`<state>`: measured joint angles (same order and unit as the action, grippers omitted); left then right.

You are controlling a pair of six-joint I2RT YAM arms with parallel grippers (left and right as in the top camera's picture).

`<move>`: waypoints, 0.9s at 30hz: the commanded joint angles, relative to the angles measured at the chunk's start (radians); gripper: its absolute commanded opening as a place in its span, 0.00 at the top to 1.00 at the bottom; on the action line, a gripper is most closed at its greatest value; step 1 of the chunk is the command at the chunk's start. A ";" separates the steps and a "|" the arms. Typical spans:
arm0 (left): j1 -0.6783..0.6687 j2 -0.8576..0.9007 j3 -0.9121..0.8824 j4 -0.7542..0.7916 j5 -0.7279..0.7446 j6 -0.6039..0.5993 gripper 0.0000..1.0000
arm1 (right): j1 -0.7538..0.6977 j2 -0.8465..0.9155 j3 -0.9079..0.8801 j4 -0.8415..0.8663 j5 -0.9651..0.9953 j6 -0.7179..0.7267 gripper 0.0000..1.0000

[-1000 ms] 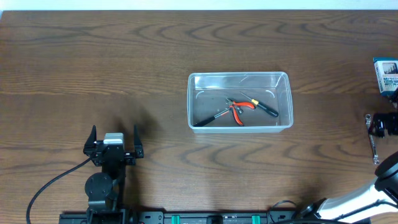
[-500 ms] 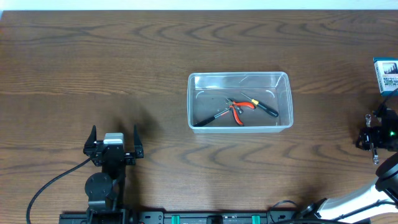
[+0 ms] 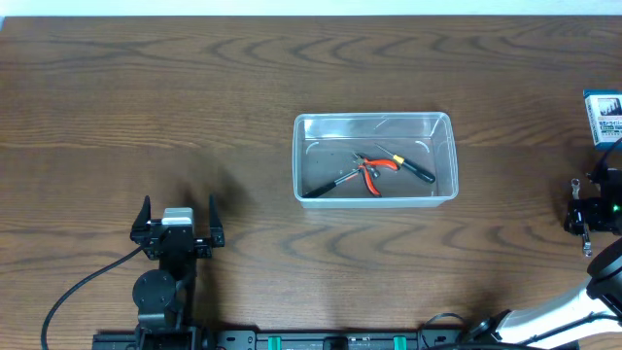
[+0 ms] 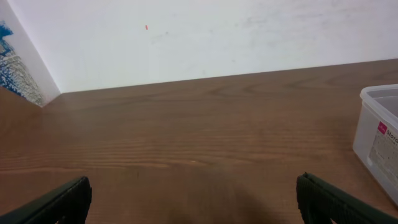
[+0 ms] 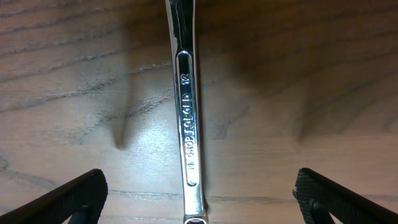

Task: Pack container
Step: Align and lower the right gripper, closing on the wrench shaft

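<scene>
Two claws work this table (image 3: 146,78), one at each side. At the left, the left claw (image 3: 180,206) rests near the front edge with its jaws spread wide and nothing between them. In its wrist view the left claw (image 4: 196,205) frames mostly bare wood and white wall. The container (image 4: 380,134) shows at that view's right edge with a label on its wall.

The container (image 3: 374,118) sits near the middle of the table, mouth up, with its long axis running left to right. It lies to the right of the left claw and farther from the robot, well apart from it. Inside lie orange-handled pliers (image 3: 375,168), a black-handled screwdriver (image 3: 416,171) and another black-handled tool (image 3: 328,185).

Well right of the container, the right claw (image 3: 589,210) hangs over a wrench (image 3: 587,241) lying flat on the table. From the wrist, the right claw (image 5: 199,196) is open, with a finger on either side of the wrench (image 5: 186,106) and neither touching it. The shank is stamped 12 and runs straight away from the camera. A blue-and-white box (image 3: 604,117) stands at the table's right edge, beyond the wrench.
</scene>
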<state>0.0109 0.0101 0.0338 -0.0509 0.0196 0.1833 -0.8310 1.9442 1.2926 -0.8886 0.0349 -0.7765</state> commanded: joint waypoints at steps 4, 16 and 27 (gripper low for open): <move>-0.001 -0.005 -0.030 -0.018 -0.005 -0.005 0.02 | 0.006 0.029 -0.005 -0.002 -0.001 -0.018 0.01; -0.001 -0.005 -0.030 -0.018 -0.005 -0.005 0.02 | 0.008 0.037 -0.013 0.032 0.003 -0.026 0.01; -0.001 -0.005 -0.030 -0.017 -0.005 -0.005 0.02 | 0.018 0.038 -0.013 0.045 0.003 -0.034 0.01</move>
<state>0.0109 0.0101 0.0338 -0.0505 0.0196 0.1833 -0.8265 1.9728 1.2854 -0.8463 0.0353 -0.7944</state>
